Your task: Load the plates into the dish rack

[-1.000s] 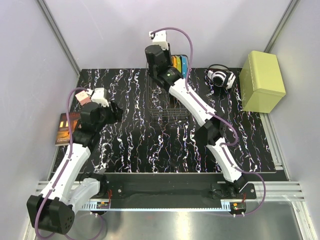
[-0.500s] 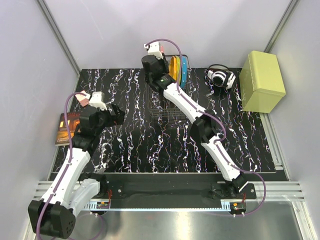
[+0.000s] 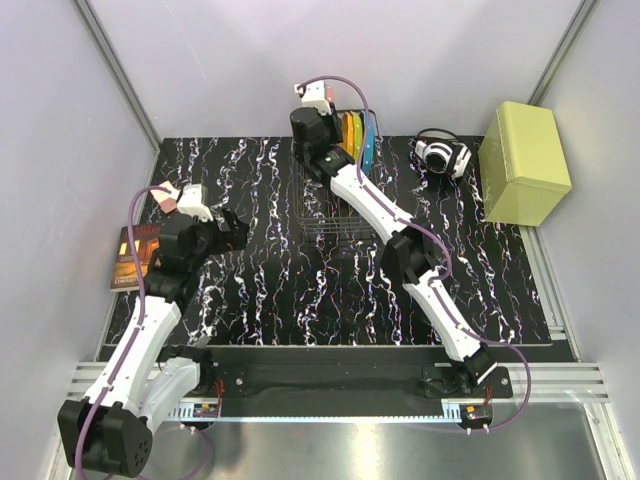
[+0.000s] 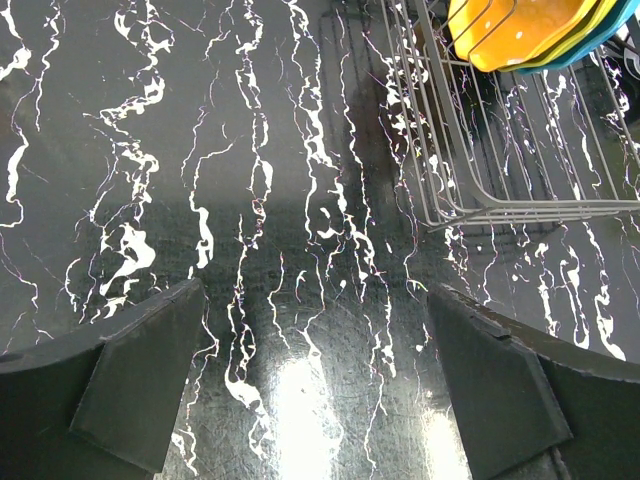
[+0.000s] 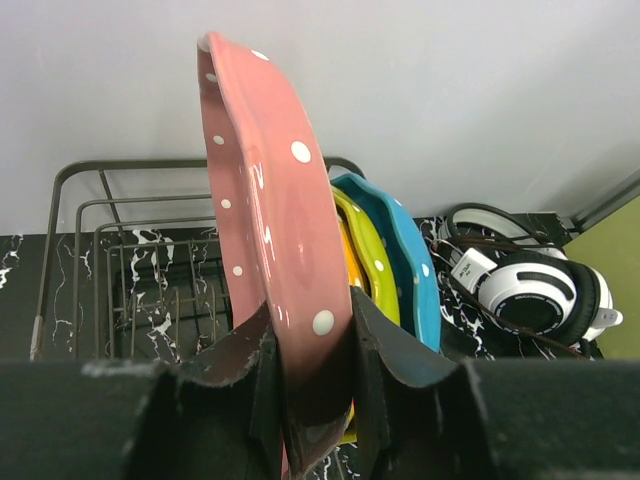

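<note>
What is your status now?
Left gripper open, empty. Right gripper shut on pink plate, upright at dish rack. Other three plates racked. Nothing in the way.

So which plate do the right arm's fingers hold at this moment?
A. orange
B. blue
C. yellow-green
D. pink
D: in the right wrist view the right fingers are shut on the edge of the pink plate, held upright, while the blue plate, yellow-green plate and orange plate stand in the dish rack behind it.
</note>
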{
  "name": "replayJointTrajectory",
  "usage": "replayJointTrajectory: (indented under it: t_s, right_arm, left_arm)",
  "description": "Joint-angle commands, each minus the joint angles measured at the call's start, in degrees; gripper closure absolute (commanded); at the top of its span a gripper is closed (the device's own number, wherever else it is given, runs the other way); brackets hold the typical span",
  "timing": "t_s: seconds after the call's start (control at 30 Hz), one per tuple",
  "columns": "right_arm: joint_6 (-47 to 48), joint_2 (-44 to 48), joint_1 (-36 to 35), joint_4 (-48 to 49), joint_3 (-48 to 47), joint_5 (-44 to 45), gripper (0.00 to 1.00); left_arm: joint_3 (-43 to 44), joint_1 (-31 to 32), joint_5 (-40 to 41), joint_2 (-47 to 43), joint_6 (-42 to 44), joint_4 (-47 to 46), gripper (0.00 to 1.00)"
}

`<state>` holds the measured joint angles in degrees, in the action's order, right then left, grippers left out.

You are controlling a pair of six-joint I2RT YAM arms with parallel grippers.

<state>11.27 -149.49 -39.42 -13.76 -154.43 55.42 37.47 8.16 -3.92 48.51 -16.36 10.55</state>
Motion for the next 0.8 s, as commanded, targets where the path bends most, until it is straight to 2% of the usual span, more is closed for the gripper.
replayJointTrajectory:
  t_s: [0.0, 0.77]
  right_arm:
    - [-0.11, 1.13, 0.57, 9.63, -3.16, 1.1, 1.0]
    - [-0.02, -3.0, 1.36, 9.63, 0.27, -0.14, 1.0]
  left_arm:
    - [0.41, -0.52, -1.35, 0.62, -0.16, -3.51, 0.01]
    - [1.46, -1.22, -2.67, 4.31, -0.69, -3.34, 0.01]
